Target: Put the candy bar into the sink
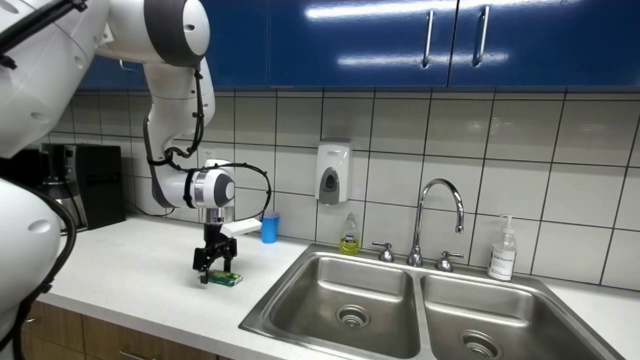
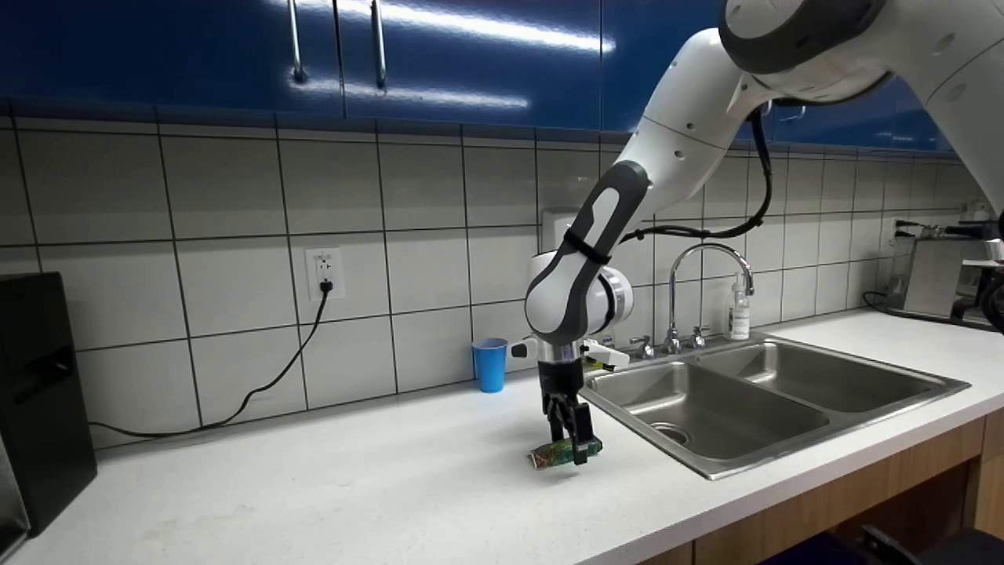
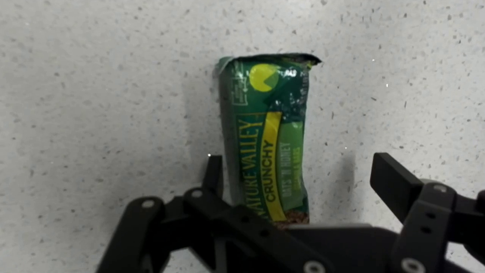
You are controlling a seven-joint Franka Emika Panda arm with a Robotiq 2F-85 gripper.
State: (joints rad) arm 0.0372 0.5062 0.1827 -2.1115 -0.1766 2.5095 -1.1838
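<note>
The candy bar, in a green wrapper, lies flat on the white counter in both exterior views [image 1: 227,278] [image 2: 551,453]. In the wrist view the candy bar [image 3: 269,144] runs upright, its lower end hidden behind the gripper. My gripper [image 1: 216,274] points down over it, also in an exterior view [image 2: 569,450]. In the wrist view the gripper [image 3: 297,158] is open, its fingers on either side of the bar. The left finger is close to the bar; a wide gap is on the right. The sink's left-hand basin [image 1: 310,310] is beside the bar, also in an exterior view [image 2: 729,408].
A blue cup [image 1: 270,228] stands by the tiled wall behind the gripper. A yellow soap bottle [image 1: 349,237], a curved faucet [image 1: 419,220] and a pump bottle [image 1: 502,255] line the sink's back. A black machine [image 1: 97,185] stands at the counter's far end.
</note>
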